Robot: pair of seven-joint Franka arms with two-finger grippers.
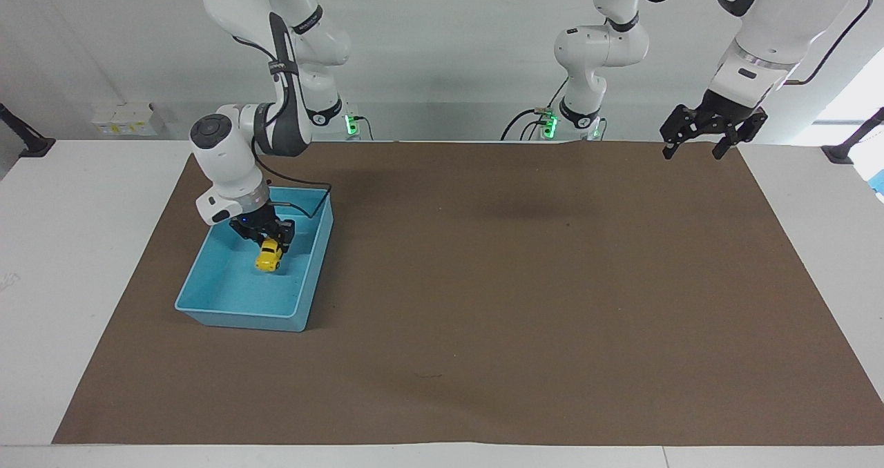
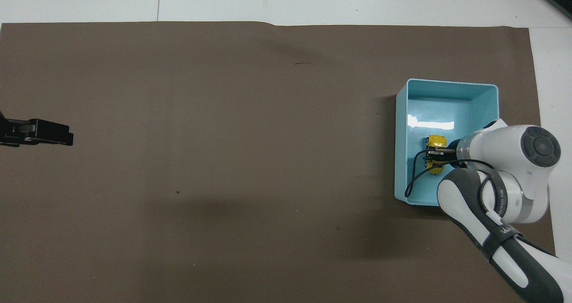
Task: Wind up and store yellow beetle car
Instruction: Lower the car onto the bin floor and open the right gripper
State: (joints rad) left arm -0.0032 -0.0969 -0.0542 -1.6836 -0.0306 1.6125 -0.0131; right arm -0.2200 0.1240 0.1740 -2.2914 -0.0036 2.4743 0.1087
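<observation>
The yellow beetle car (image 1: 268,257) is gripped by my right gripper (image 1: 270,246), which reaches down inside the blue bin (image 1: 238,317). The car hangs roughly level, low over the bin's floor; I cannot tell whether it touches. In the overhead view the car (image 2: 436,140) shows partly under the right gripper (image 2: 435,156), in the middle of the bin (image 2: 451,85). My left gripper (image 1: 693,152) waits, raised and open, over the mat's corner at the left arm's end; it also shows in the overhead view (image 2: 53,136).
A brown mat (image 1: 525,288) covers most of the white table (image 1: 76,247). The bin stands on the mat at the right arm's end. A black cable (image 2: 413,178) from the right wrist loops over the bin.
</observation>
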